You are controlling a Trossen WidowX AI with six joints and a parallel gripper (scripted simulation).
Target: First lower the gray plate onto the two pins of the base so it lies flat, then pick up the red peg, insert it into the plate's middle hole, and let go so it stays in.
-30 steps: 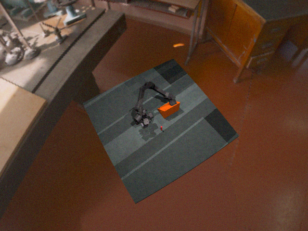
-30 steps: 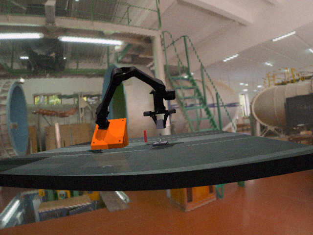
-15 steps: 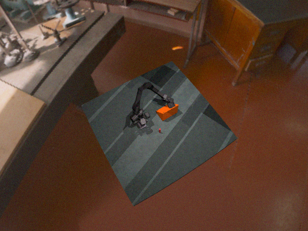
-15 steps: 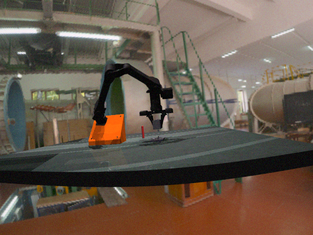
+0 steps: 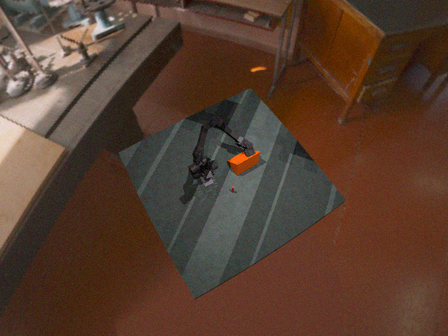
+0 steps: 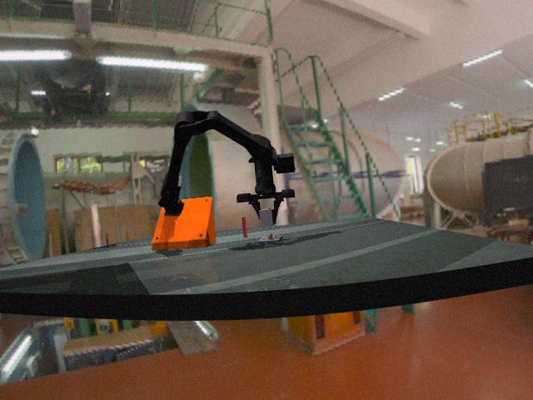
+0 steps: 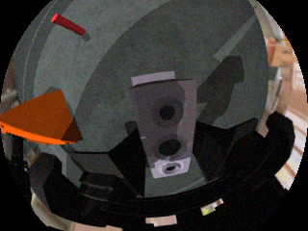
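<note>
My gripper [image 5: 208,172] [image 6: 267,215] [image 7: 162,123] is shut on the gray plate [image 5: 209,175] [image 6: 266,218] [image 7: 186,103]. In the exterior view the plate hangs above the base, apart from it, and looks steeply tilted rather than flat. Its holes face the wrist camera. The light gray base [image 5: 207,183] [image 6: 262,239] [image 7: 153,78] lies on the table; in the wrist view only a strip shows past the plate's far end. A small pin tip shows on it in the exterior view. The red peg [image 5: 232,189] [image 6: 244,227] [image 7: 70,25] stands upright beside the base.
An orange wedge-shaped block [image 5: 244,163] [image 6: 189,226] [image 7: 45,117] stands by the arm's foot, on the peg's side of the gripper. The striped gray-green table [image 5: 217,246] [image 6: 344,262] bears everything, and the arm's shadow falls across it near the base.
</note>
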